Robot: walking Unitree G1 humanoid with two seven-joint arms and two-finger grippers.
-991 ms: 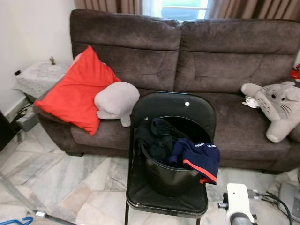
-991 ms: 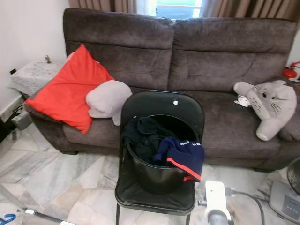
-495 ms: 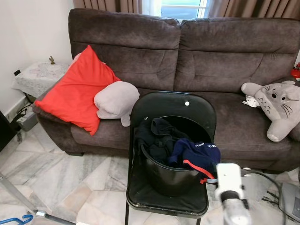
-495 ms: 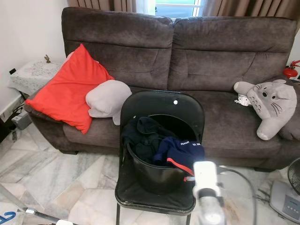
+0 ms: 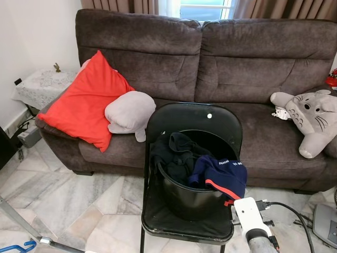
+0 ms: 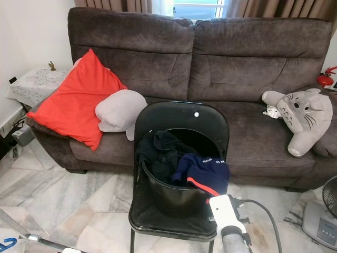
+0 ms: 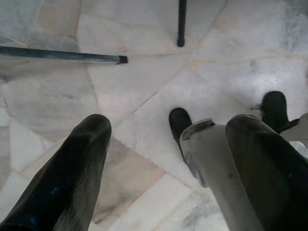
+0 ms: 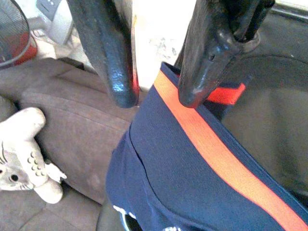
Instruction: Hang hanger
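A black folding chair (image 5: 189,137) stood before the brown sofa (image 5: 226,63), carrying a black bucket (image 5: 192,197) of dark clothes, with a navy garment (image 5: 221,174) with an orange-red band and unreadable white lettering draped over its rim; a red cushion (image 5: 84,103), a grey pillow (image 5: 130,112) and a grey plush toy (image 5: 310,118) lay on the sofa. The right gripper (image 8: 156,98) hovered just above the navy garment, jaws narrowly apart and holding nothing. The left gripper (image 7: 166,159) hung over the marble floor (image 7: 144,82), jaws wide; a blue hanger showed at the lower left edge of the head view.

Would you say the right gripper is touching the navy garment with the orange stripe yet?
Cannot tell. In the right wrist view the right gripper has open fingers just over the navy garment; one fingertip overlaps its orange band, contact unclear.
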